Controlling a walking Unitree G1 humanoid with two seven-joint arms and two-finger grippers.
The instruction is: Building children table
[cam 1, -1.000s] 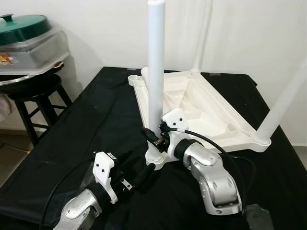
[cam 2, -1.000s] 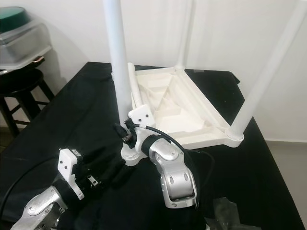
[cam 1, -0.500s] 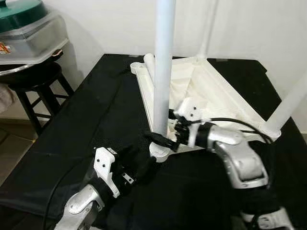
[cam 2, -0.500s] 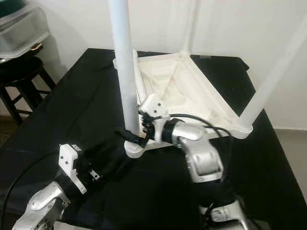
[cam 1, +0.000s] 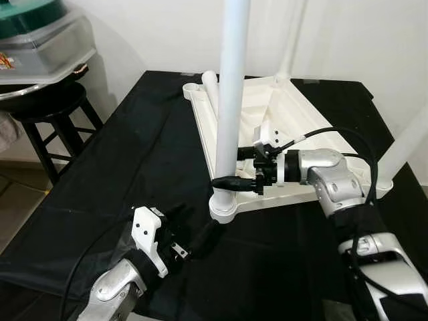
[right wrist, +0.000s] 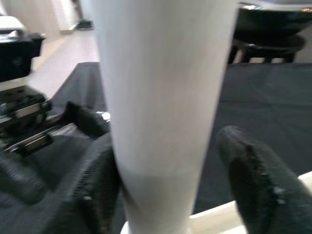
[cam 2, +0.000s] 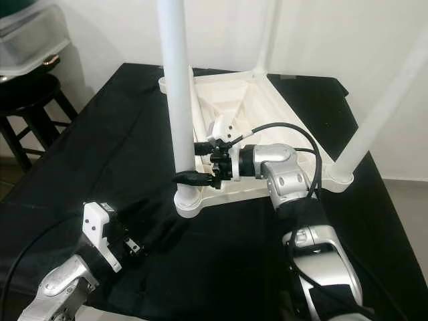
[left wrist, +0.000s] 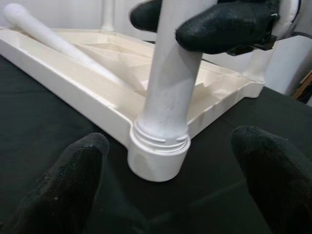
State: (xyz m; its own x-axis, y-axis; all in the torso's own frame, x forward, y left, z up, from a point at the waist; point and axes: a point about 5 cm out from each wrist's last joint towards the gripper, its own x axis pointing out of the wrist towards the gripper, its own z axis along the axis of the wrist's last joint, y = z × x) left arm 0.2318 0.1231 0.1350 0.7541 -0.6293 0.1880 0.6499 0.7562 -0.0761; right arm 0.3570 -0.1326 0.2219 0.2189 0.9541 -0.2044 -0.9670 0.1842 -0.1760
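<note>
Left eye view has the right claw (cam 1: 231, 175) reaching in sideways, its black fingers straddling the upright white plastic table leg (cam 1: 230, 107) low down, just above its corner socket in the upturned white plastic tabletop (cam 1: 294, 127) on the black-draped counter (cam 1: 134, 167). Left claw (cam 1: 200, 237) rests low before that corner, fingers spread apart. Right wrist view shows one finger touching the leg, the other apart.

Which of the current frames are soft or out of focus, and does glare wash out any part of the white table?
Both eye views are sharp; the white plastic table leg blends into the bright wall near the top. Left wrist view: the upturned white tabletop is crisp, the black fingertips near the lens soft. Right wrist view: blurred throughout, the leg flat white.
</note>
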